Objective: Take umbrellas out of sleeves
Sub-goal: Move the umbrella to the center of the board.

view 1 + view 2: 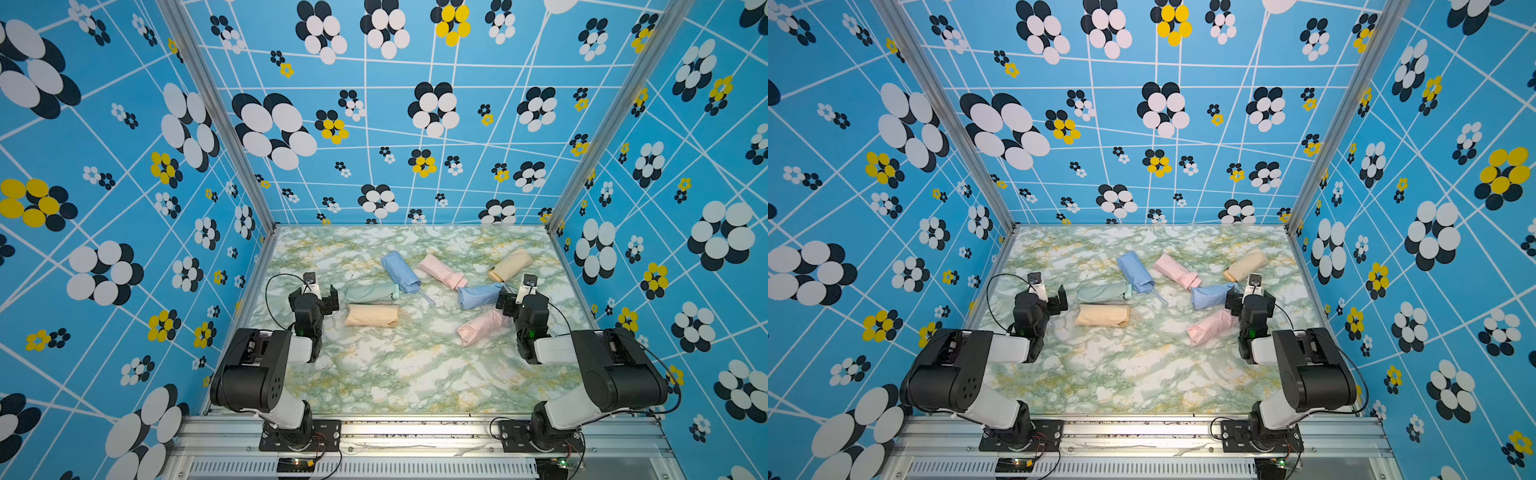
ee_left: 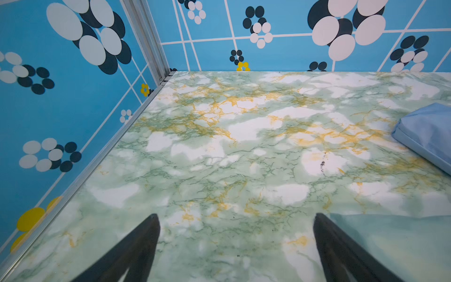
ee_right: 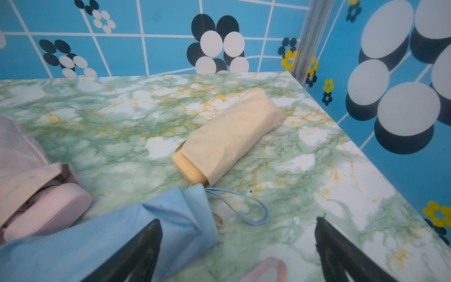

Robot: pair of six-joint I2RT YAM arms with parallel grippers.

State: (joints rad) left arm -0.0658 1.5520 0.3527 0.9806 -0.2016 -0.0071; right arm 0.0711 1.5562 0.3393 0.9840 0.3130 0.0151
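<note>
The left gripper stood open over the table near its left edge, beside the mint sleeve. The umbrellas lay sleeved, clustered toward the far edge. The right gripper stood open beside the blue sleeve.

The left arm rises from its base at the near left corner of the tabletop, folded at the elbow. Its forearm reaches toward the far edge and its wrist is held clear of the surface. The left fingers are spread wide apart and hold nothing. The right arm mirrors this from the near right corner, with the elbow bent, the forearm aimed at the far edge and the wrist clear of the surface, and the right fingers likewise stand wide apart, gripping nothing.
</note>
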